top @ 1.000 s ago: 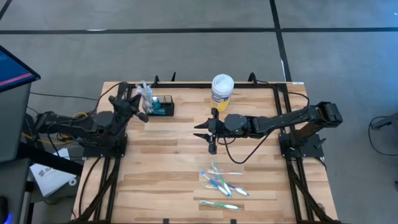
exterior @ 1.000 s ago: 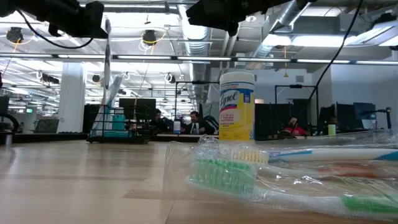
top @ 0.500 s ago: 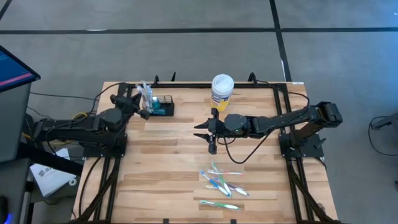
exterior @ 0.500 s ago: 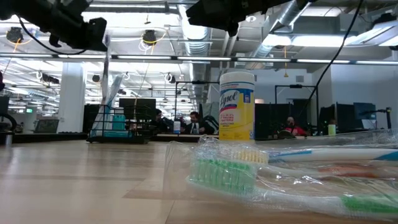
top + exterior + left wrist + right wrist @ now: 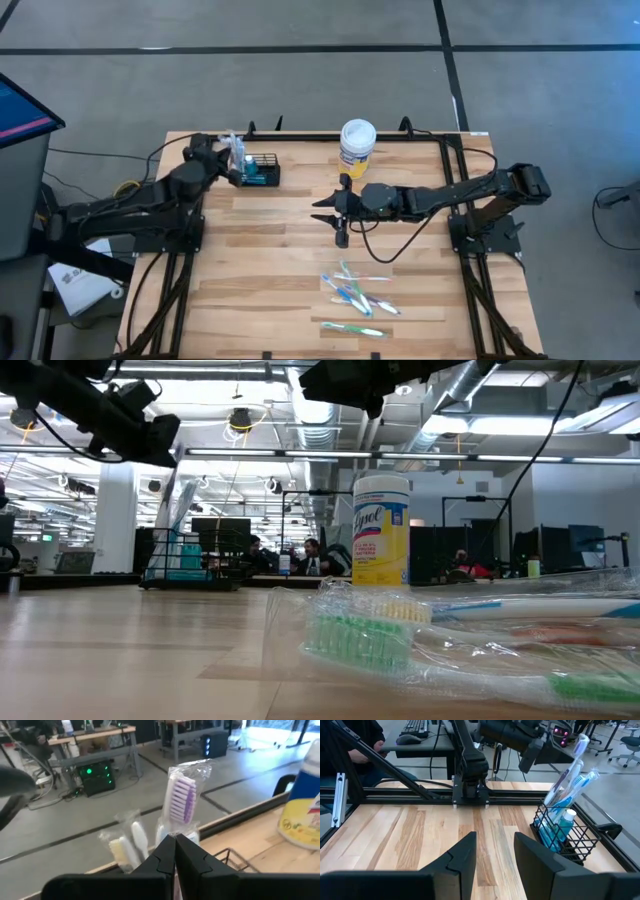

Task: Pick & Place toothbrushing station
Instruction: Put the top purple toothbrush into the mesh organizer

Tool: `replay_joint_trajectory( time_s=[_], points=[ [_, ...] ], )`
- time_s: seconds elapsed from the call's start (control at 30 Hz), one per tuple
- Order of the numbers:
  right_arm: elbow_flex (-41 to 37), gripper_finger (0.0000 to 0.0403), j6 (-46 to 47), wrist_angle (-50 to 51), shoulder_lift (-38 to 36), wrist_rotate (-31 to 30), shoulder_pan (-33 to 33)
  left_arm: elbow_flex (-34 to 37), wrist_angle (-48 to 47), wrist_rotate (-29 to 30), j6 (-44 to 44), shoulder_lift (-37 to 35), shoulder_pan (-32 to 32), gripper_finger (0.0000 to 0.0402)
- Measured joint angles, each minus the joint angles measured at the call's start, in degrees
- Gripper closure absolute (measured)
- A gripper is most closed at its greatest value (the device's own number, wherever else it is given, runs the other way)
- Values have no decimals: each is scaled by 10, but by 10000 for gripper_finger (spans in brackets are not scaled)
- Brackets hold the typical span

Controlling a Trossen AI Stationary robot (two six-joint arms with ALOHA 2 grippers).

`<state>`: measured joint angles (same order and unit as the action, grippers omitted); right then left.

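The toothbrushing station is a small black wire basket [image 5: 260,171] at the table's far left. Several wrapped toothbrushes and a teal tube stand in it [image 5: 563,822]. My left gripper [image 5: 228,168] is just left of the basket, shut on a wrapped toothbrush with purple bristles [image 5: 180,797]. My right gripper [image 5: 340,216] hangs open and empty over the table's middle, its fingers [image 5: 462,857] apart. Several more wrapped toothbrushes [image 5: 357,292] lie flat on the table's near side. My left gripper pinches the wrapped toothbrush by its handle just below the head [image 5: 174,836] between its two shut fingers. The bristled head sticks out past the fingertips. The rest of the handle shows below the fingers.
A white-lidded, yellow-labelled round tub [image 5: 357,143] stands at the far edge, right of the basket; it also shows in the low view [image 5: 381,530]. Black frame rails run along the table's far edge [image 5: 470,796]. Bare wood [image 5: 270,260] lies between the basket and the loose toothbrushes.
My left gripper has gone toward the table's far edge and up to the basket's left side, carrying the wrapped toothbrush and staying shut on it. In the low view it has also come down a little. My right arm has kept still.
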<state>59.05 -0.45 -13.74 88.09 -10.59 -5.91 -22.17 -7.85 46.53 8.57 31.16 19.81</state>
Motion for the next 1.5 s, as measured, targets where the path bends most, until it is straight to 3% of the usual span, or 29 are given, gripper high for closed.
replay_joint_trajectory(
  time_s=[0.43,0.83,1.27,1.5],
  points=[
    [0,280,0,12,0,0,0,6,-1,0,32,34,15,401],
    [0,280,0,15,0,0,0,93,74,0,69,33,15,401],
    [0,280,0,26,2,0,0,132,99,19,68,33,15,400],
    [0,280,5,36,3,1,1,132,102,16,-56,33,8,398]
  ],
)
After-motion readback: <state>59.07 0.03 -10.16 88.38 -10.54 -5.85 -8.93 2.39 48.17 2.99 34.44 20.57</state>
